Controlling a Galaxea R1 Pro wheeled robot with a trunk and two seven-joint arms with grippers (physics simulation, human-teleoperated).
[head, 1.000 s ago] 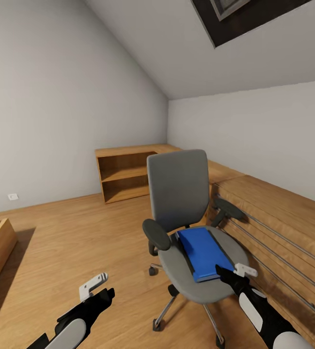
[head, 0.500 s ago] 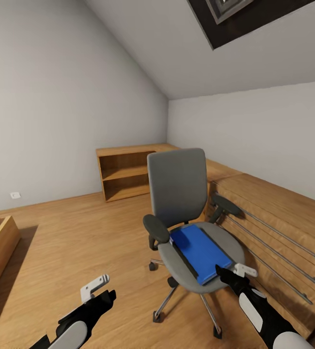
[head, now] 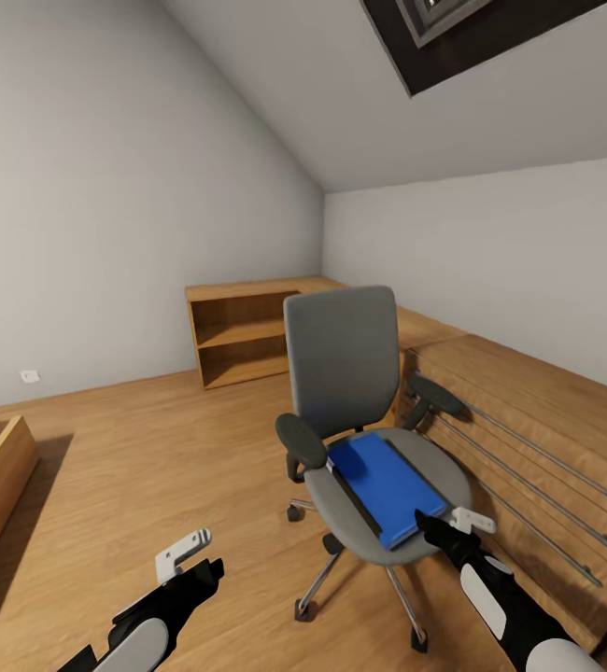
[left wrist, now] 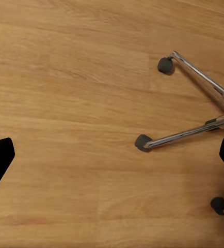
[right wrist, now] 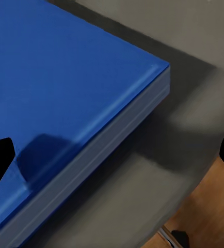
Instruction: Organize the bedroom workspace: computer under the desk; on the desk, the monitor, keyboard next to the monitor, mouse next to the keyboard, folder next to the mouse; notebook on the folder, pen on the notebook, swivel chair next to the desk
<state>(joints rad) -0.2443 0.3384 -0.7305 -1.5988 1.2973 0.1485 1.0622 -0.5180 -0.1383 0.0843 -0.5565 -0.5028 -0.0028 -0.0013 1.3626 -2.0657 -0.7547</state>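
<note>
Folder pickup from the swivel chair, at the approach stage.

At lower centre of the head view the blue folder (head: 385, 488) lies flat on the seat of the swivel chair (head: 344, 369). The right gripper (head: 445, 523) is poised at the folder's near corner, jaws spread wide and empty. The left gripper (head: 190, 556) is held open over the floor, nothing grasped. Next, the folder's edge is judged to need clamping between the right jaws before lifting.

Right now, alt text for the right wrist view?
A bright blue folder lies flat on the grey seat of the swivel chair, its corner nearest the camera. The right claw is open above it; wood floor shows past the seat.
</note>
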